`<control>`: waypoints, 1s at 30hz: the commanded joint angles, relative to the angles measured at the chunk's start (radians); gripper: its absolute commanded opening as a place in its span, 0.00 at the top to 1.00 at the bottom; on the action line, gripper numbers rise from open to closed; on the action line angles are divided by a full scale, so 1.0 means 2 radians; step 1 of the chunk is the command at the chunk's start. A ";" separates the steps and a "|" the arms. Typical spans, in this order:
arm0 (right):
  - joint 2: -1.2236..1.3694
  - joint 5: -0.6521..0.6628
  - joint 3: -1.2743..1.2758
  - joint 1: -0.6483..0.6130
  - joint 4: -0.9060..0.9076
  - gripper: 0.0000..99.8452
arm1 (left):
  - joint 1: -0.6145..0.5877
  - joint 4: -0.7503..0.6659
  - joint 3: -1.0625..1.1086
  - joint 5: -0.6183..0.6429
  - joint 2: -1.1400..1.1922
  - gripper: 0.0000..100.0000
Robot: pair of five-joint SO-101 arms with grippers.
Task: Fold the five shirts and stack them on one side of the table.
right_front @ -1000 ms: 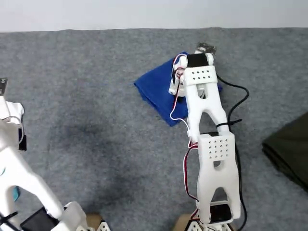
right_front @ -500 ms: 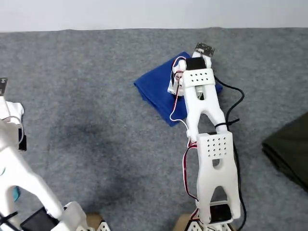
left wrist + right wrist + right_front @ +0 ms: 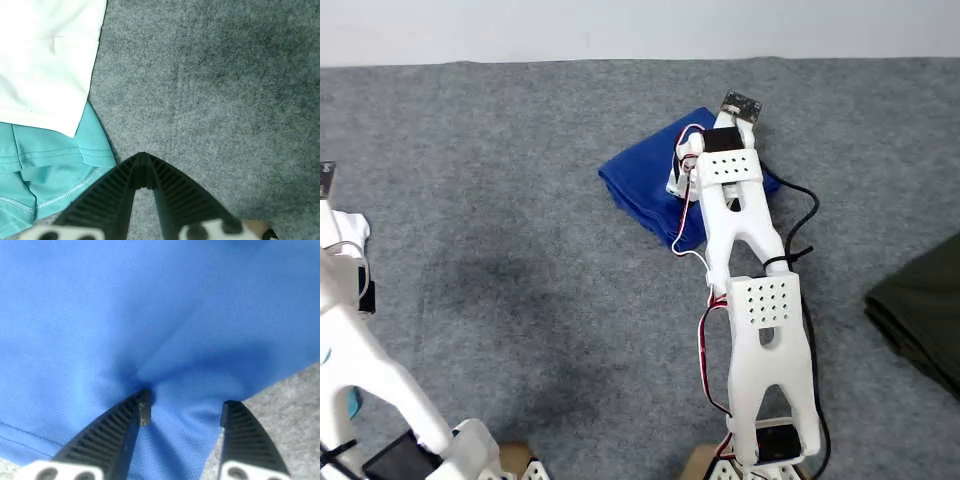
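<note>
The grey table (image 3: 520, 200) spreads out under both arms, its felt-like covering lying beneath and around each gripper. The right arm (image 3: 765, 330) stretches away from its base toward the far side of the table, and its wrist sits over the blue shirt (image 3: 640, 185). The left arm (image 3: 365, 370) stands at the near corner on its own side, well apart from the blue shirt.

The blue shirt is a folded bundle directly under the right gripper (image 3: 186, 412). In the right wrist view, its cloth fills nearly everything ahead of the fingers. One edge of it ends just beside the outer finger, where grey table shows. A dark green shirt (image 3: 920, 310) lies folded at the table's edge, well off to the side of the right arm and apart from the blue one.

Near the left gripper (image 3: 142, 159) lie a white shirt (image 3: 45, 60) and a teal shirt (image 3: 40, 185). The white one overlaps the teal one. Both are off to one side of the fingertips, and the teal hem is just beside them.

The right gripper's jaws stand apart and are pressed down into the blue shirt. A puckered ridge of fabric rises between them, and one fingertip (image 3: 144, 407) touches the crease. The cloth is not pinched. The left gripper's jaws are closed tip to tip over bare table and have nothing between them.
</note>
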 commanded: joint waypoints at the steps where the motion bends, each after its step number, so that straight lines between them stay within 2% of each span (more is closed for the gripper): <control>1: -0.007 -0.005 -0.018 0.008 -0.002 0.76 | 0.000 0.012 -0.001 0.002 -0.017 1.00; 9: -0.029 -0.007 -0.101 0.008 0.067 0.76 | 0.000 0.012 -0.001 0.002 -0.017 1.00; 11: -0.026 -0.025 -0.130 0.008 0.079 0.76 | 0.000 0.012 -0.001 0.002 -0.017 1.00; 15: -0.026 -0.059 -0.166 0.005 0.097 0.67 | 0.000 0.012 -0.001 0.002 -0.017 1.00; 19: -0.025 -0.073 -0.168 0.004 0.094 0.59 | 0.000 0.012 -0.001 0.002 -0.017 1.00; 30: 0.043 -0.091 -0.171 0.004 0.046 0.59 | 0.000 0.012 -0.001 0.002 -0.017 1.00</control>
